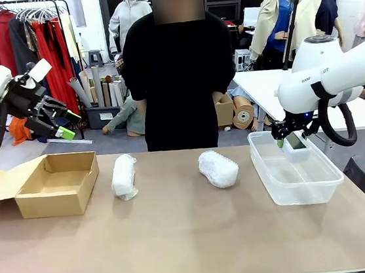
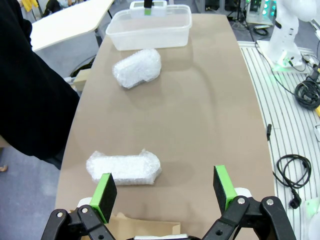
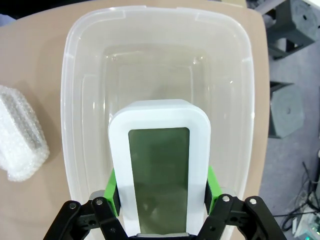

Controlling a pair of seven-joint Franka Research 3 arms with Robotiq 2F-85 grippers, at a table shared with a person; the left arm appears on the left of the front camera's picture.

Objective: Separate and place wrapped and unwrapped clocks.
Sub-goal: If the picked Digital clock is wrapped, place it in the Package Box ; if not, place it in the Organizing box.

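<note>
Two wrapped clocks in white bubble wrap lie on the table, one [image 1: 124,177] near the cardboard box and one [image 1: 218,168] nearer the tub. The left wrist view shows them as a near lump [image 2: 124,167] and a far lump [image 2: 137,67]. The unwrapped clock [image 3: 160,175], white with a grey screen, is held in my right gripper [image 3: 162,195], which is shut on its sides. It hangs over the clear tub [image 3: 70,100], just above the far end [image 1: 292,140]. My left gripper [image 1: 62,124] is open in the air above the box, its green pads [image 2: 105,195] wide apart.
An open brown cardboard box [image 1: 56,184] sits at the table's left, the clear plastic tub [image 1: 307,188] at the right. A person in black stands at the far edge, between the two. Cables lie on the floor [image 2: 295,175] beside the table.
</note>
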